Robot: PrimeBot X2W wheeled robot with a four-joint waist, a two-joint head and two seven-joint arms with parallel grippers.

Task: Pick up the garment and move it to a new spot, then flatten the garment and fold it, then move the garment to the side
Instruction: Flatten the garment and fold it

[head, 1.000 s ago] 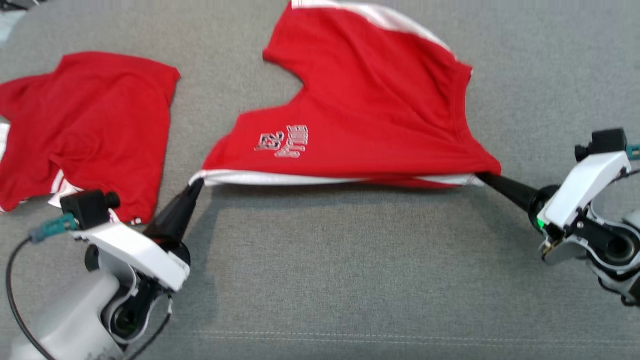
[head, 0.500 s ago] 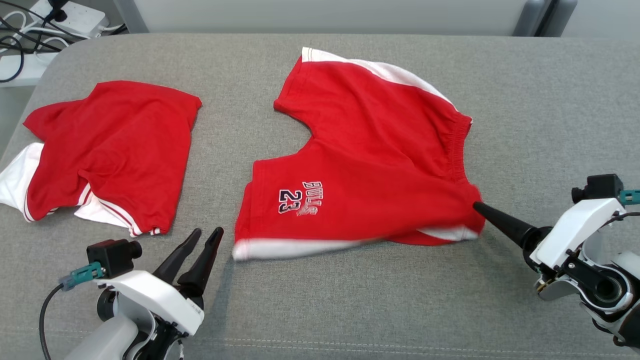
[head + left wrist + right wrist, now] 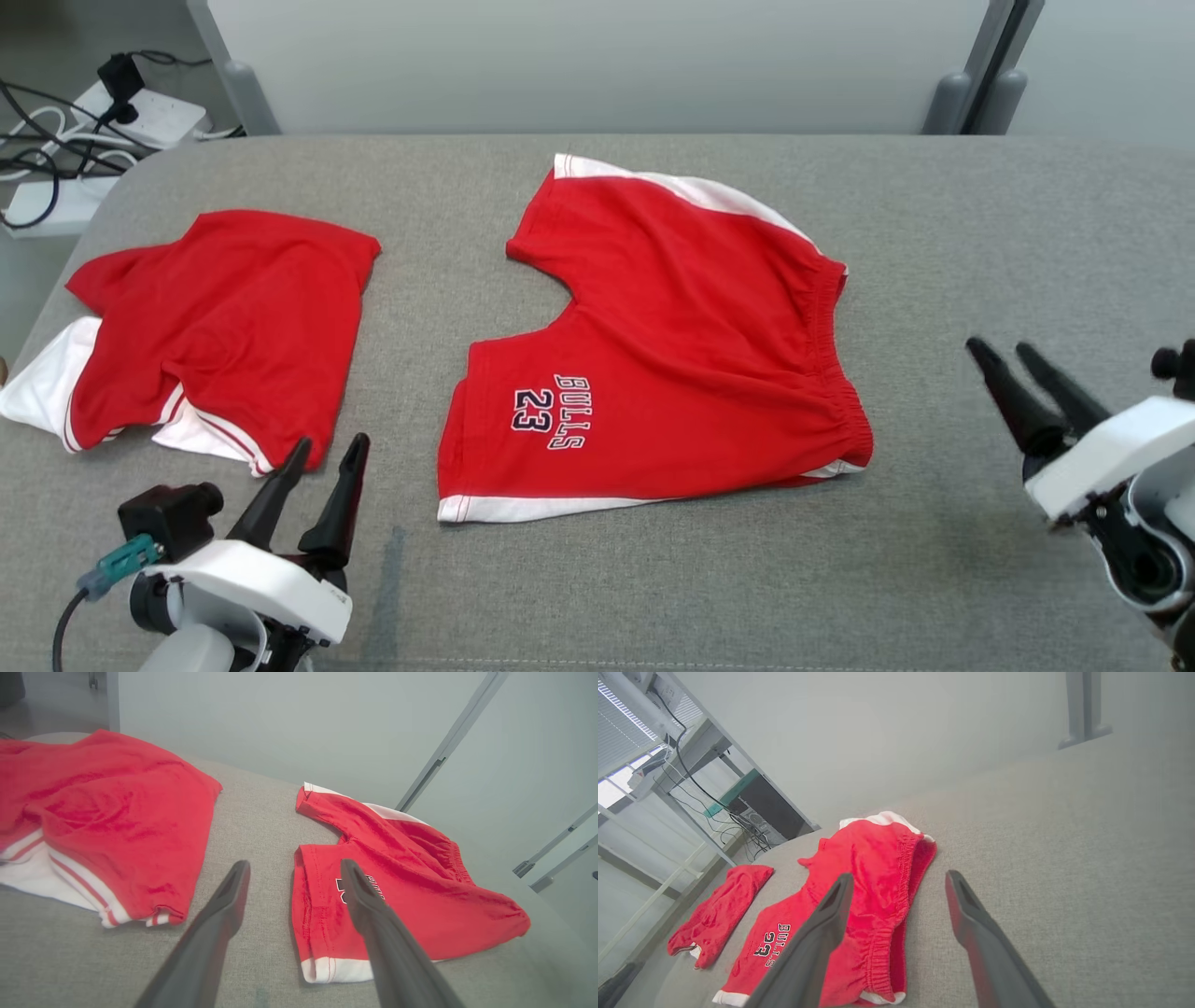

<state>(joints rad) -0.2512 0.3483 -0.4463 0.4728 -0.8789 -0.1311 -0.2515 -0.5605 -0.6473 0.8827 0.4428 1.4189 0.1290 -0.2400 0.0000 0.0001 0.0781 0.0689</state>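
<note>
I have the red shorts (image 3: 672, 364) lying flat mid-surface between my left gripper (image 3: 330, 441) and right gripper (image 3: 1000, 346), both spread wide and empty, with bare grey cushion (image 3: 971, 233) open to the right, another red garment (image 3: 224, 317) left, pale wall (image 3: 597, 56) behind.

The shorts (image 3: 691, 355) are bright red with a white side panel, a white hem band and dark "BULLS 23" lettering edged in white. The second garment (image 3: 233, 317) near the desk's left edge is the same red, with white parts and thin red-striped trim. The desk (image 3: 653, 588) is plain grey woven cloth, and the left pincer (image 3: 329, 441) and right pincer (image 3: 997, 345) have black fingers on white housings.
</note>
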